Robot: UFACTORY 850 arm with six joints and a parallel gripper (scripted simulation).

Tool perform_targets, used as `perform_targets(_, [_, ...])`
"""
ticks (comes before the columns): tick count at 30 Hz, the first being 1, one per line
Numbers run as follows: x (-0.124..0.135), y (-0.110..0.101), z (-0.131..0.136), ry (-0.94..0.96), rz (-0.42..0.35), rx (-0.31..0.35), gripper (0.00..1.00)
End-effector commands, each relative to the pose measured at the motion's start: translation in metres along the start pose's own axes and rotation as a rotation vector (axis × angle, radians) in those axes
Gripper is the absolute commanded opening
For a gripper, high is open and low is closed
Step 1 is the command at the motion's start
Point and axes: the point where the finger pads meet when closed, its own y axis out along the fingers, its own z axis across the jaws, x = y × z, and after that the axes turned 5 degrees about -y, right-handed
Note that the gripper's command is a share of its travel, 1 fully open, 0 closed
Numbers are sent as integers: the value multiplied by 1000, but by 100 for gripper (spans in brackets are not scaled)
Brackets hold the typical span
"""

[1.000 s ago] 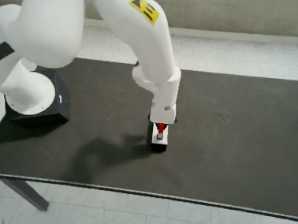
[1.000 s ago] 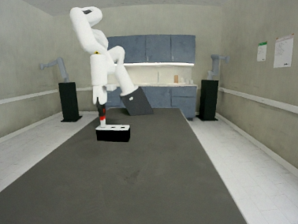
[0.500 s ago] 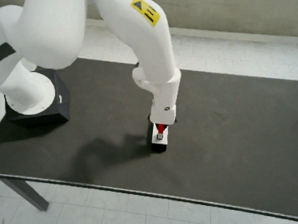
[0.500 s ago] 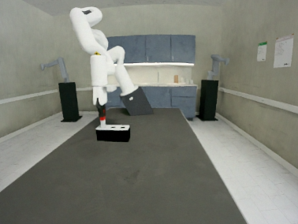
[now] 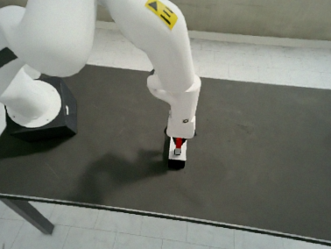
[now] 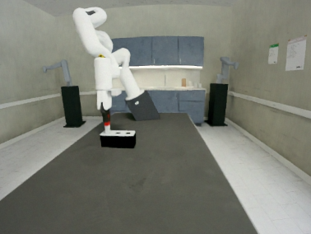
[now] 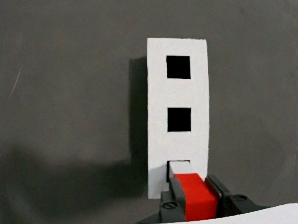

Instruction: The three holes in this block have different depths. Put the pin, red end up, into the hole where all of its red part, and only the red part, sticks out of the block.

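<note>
We have the pin (image 5: 179, 144) (image 6: 107, 126) (image 7: 196, 196) upright, red end up, with the fingers (image 5: 179, 139) (image 6: 106, 117) clamped on its red part. Its pale lower part meets the hole (image 7: 179, 166) nearest the bottom of the wrist frame; in the exterior view this is the left end of the block (image 5: 177, 163) (image 6: 118, 140) (image 7: 157, 115). Part of the pale section shows above the block's top. We cannot tell how deep the tip sits.

Handling: we judge the pin light, stiff and not fragile, with smooth flat sides that may slip or tilt under side load. Grip opposite flat faces of the red part, leaving the pale part free to enter. Lower straight down; if pale material remains exposed at the stop, judge this hole too shallow.
</note>
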Motion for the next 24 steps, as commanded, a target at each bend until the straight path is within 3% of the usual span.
perform_targets(1, [0,-1,1,0,0,2,0])
perform_targets(24, [1,3,1,0,0,2,0])
